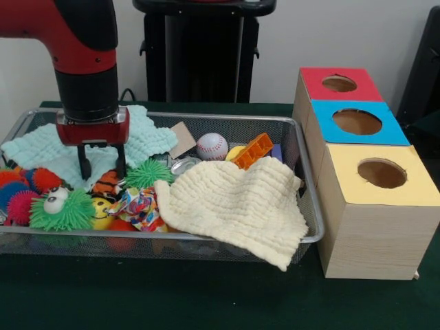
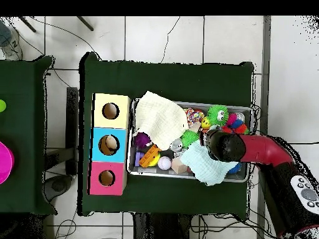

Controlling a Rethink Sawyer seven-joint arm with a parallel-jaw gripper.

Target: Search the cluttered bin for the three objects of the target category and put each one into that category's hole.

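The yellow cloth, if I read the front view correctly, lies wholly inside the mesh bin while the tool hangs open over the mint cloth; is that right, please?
Not quite. In the front view the yellow cloth drapes over the mesh bin's near rim and hangs outside. The rest stands: the tool hangs open over the mint cloth.

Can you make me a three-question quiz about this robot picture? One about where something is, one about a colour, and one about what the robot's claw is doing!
1. Where is the yellow cloth?
A. Draped over the basket's front rim
B. On top of the boxes
C. On the floor

2. What colour is the top of the middle box?
A. Red
B. Blue
C. Yellow

3. What is the gripper doing?
A. Holding the baseball
B. Pressed shut on a cloth
C. Open over the toys, empty

Answers:
1. A, its corner hangs outside the mesh.
2. B, it sits between the red-topped and yellow-topped boxes.
3. C, both fingers stand apart with nothing between them.
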